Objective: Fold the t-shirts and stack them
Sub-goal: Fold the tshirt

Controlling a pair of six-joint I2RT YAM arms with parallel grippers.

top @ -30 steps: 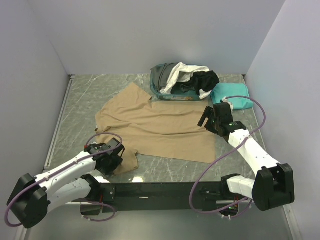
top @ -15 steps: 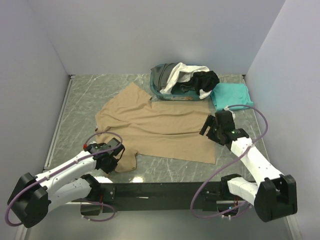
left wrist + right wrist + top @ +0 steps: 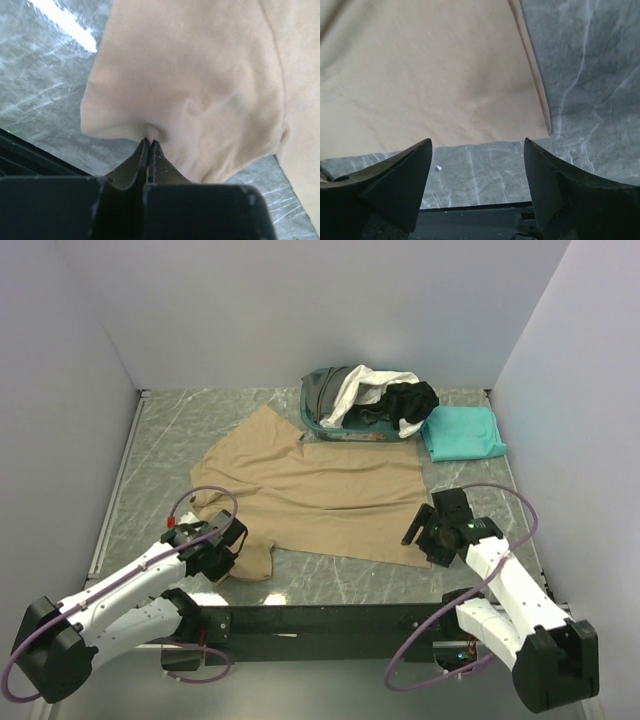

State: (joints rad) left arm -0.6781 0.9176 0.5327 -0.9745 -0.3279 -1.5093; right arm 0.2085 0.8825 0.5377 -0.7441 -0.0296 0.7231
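A tan t-shirt (image 3: 320,490) lies spread flat in the middle of the table. My left gripper (image 3: 232,556) is at its near-left sleeve. In the left wrist view the gripper (image 3: 149,140) is shut on a pinched fold of the tan cloth (image 3: 200,75). My right gripper (image 3: 420,530) hovers open over the shirt's near-right corner. In the right wrist view the gripper (image 3: 478,145) has only bare table between its fingers, with the tan hem (image 3: 430,75) just beyond them. A folded teal t-shirt (image 3: 460,433) lies at the back right. White (image 3: 360,388), black (image 3: 412,398) and dark grey (image 3: 325,390) shirts are heaped in the basket.
A teal plastic basket (image 3: 330,430) stands at the back, touching the tan shirt's far edge. Grey walls close in the left, back and right sides. A black rail (image 3: 320,620) runs along the near edge between the arm bases.
My left gripper has shut on the tan sleeve. The right arm has drawn back from the teal shirt toward the near edge, down the tan shirt's right side, with its jaws still open.
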